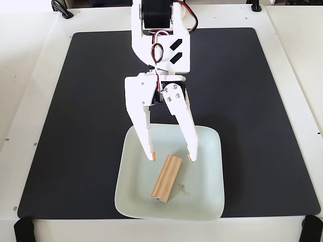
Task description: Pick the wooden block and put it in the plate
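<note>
The wooden block (166, 178), light tan and elongated, lies inside the plate (208, 176), tilted a little from upright in the fixed view. The plate is a square pale mint dish at the front middle of the black mat. My white gripper (171, 158) hangs over the plate's far half, pointing toward the camera. Its two fingers are spread wide with orange tips, one at each side of the block's far end. The gripper is open and holds nothing.
A black mat (75, 126) covers most of the white table (25, 75). Black clamps sit at the front corners (22, 229) and at the back left (61, 9). The arm's body rises from the back middle of the mat.
</note>
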`<control>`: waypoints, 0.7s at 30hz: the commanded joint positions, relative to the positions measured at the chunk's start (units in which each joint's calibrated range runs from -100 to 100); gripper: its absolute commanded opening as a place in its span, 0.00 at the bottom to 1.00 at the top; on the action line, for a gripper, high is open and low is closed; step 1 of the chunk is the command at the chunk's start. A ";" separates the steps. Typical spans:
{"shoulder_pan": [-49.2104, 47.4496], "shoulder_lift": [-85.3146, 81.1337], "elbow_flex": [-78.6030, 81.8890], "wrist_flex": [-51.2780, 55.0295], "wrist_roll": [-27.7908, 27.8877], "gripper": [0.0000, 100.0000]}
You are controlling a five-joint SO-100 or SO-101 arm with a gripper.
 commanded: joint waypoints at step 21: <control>0.21 -3.74 2.55 -0.72 -0.09 0.01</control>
